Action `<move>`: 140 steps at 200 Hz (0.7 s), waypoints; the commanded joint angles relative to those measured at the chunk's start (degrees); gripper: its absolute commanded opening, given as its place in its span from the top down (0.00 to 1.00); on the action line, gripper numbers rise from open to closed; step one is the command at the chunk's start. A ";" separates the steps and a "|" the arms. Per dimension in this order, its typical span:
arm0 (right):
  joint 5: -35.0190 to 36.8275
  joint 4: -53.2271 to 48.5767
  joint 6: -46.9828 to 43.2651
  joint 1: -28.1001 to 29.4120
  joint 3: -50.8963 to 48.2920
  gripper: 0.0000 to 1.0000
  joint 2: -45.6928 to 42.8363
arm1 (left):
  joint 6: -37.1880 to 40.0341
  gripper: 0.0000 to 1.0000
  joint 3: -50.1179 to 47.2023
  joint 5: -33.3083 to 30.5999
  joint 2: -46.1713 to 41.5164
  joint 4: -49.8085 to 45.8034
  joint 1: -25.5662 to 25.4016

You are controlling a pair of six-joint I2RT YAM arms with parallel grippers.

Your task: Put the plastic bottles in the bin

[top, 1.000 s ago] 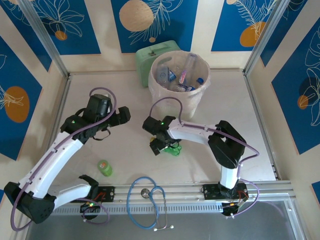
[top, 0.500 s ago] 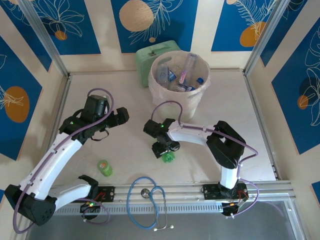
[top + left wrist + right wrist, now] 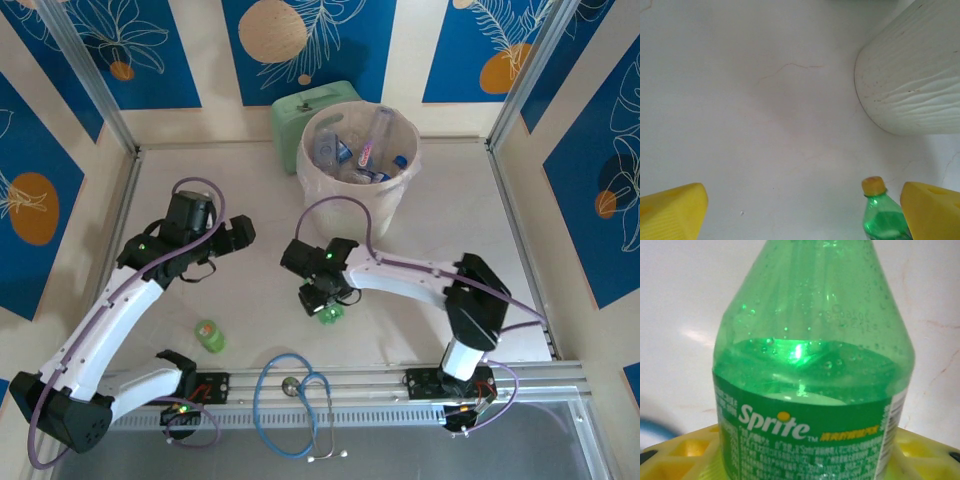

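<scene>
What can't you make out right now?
- Hold of the right gripper: top view, its body covers the Sprite bottle; right wrist view, the bottle hides the contact.
- Bottles in the bin: overlapped, too small to count, top view.
- Left wrist view: bottom edge crops green bottle.

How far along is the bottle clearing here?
Done: several bottles lie in the bin. In hand: the right gripper has its jaws around a green Sprite bottle being lifted off the table. Left: binning that one, then another green bottle at front left; the left gripper is open, empty.
</scene>
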 commanded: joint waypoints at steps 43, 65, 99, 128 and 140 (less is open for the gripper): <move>6.63 -8.36 -1.82 -4.71 30.13 0.43 -11.85 | 1.49 0.01 3.17 1.13 -1.74 1.44 1.07; 6.01 -9.58 -2.11 -12.50 41.51 0.42 -8.50 | 1.41 0.01 3.17 1.39 -2.11 1.36 1.10; 5.06 -12.49 -3.78 -21.81 57.67 0.41 2.18 | 0.72 0.01 3.16 1.99 -2.46 1.33 1.07; 5.62 -16.99 -5.12 -25.96 69.47 0.41 12.19 | 0.59 0.01 3.06 2.10 -2.74 1.09 1.07; 5.46 -18.33 -5.48 -27.42 72.62 0.41 15.38 | 0.68 0.01 2.68 2.09 -2.91 1.07 1.06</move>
